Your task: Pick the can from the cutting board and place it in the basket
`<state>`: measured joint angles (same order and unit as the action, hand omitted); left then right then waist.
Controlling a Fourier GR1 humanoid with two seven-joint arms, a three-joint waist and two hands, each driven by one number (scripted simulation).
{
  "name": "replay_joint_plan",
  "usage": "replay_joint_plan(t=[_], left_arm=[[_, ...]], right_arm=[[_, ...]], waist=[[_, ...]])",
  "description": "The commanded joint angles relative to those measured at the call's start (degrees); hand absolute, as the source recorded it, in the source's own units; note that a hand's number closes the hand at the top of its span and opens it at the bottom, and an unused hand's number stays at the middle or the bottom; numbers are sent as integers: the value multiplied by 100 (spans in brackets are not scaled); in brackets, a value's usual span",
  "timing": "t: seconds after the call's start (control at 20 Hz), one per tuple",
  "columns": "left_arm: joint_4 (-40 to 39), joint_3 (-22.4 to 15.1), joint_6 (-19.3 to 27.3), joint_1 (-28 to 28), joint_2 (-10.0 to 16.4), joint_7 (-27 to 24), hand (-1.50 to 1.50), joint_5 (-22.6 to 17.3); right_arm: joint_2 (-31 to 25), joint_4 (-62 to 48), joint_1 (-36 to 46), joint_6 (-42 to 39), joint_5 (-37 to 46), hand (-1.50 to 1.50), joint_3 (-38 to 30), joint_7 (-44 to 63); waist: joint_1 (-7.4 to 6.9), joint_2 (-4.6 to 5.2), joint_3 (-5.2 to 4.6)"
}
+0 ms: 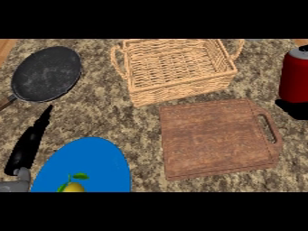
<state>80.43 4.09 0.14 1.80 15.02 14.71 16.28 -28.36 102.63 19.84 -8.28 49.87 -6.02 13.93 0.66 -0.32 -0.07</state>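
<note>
Your right hand (pixel 304 110) shows at the far right edge, only partly in view. Its black fingers are curled about the foot of the red cylindrical can (pixel 301 74), which stands upright above them with its silver top showing. The brown wooden cutting board with a slotted handle (pixel 216 140) lies just to the left of that hand and a little nearer you, its handle end towards the hand; the can is out past that end, not on the board. The woven wicker basket with two loop handles (pixel 176 92) stands further left of the hand and beyond the board, apart from the can. Your left hand (pixel 30 144) rests at the lower left, fingers straight and pointing away from you, holding nothing, on a grey forearm that enters from the bottom edge. Just right of it lies the round blue plate (pixel 93 160) carrying a yellow lemon (pixel 73 187). Beyond its fingertips sits the dark round frying pan with a wooden handle (pixel 46 74), on the speckled stone counter (pixel 116 117).
</note>
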Motion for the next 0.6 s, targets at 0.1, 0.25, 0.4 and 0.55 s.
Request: replay_joint_plan(t=[0.1, 0.25, 0.4, 0.55], left_arm=[[-297, 27, 16, -35, -66, -366, 0, 58], [40, -135, 42, -58, -183, 34, 0, 151], [-243, 216, -211, 160, 164, -135, 0, -41], [-177, -81, 63, -25, -195, -176, 0, 220]], right_arm=[[-152, 1026, 476, -1222, -954, 150, -446, 507], [80, 1205, 1033, -1744, -1571, 150, -517, 1163], [-20, 1476, 1243, -2256, -2098, 150, -789, 1594], [98, 912, 2147, -2309, -2168, 150, -625, 2131]], waist=[[-31, 19, 1], [-50, 10, 2], [-38, 13, 2], [-96, 19, 2]])
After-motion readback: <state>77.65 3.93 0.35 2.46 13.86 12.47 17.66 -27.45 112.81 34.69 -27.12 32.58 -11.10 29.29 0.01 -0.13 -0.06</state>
